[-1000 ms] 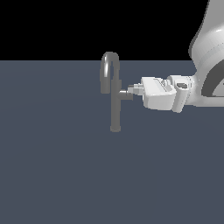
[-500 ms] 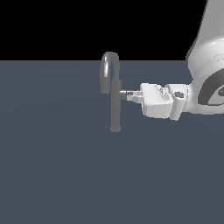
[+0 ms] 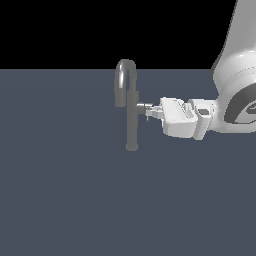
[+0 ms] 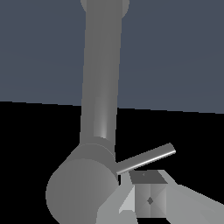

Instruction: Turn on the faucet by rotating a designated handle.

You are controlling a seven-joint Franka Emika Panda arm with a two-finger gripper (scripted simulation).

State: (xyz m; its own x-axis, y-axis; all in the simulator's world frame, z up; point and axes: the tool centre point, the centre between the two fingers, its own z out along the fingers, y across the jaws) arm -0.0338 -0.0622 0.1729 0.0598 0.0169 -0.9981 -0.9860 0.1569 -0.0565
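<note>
Fingers (image 3: 150, 113) at the handle (image 4: 146, 158) beside the faucet (image 3: 131, 115) stem, open or closed impossible to tell

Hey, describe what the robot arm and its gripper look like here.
The arm is glossy white with rounded, bulky segments and a dark grey band at one joint. The gripper is a white, boxy block with angular edges, narrowing to short pale grey jaws. No cables or markings show.

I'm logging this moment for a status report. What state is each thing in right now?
Faucet: upright, its curved spout pointing down.
Handle: a thin rod sticking out from the end of the side arm, with a fingertip right beside it.
Hand: level, at the side arm's end; open or shut cannot be told.
</note>
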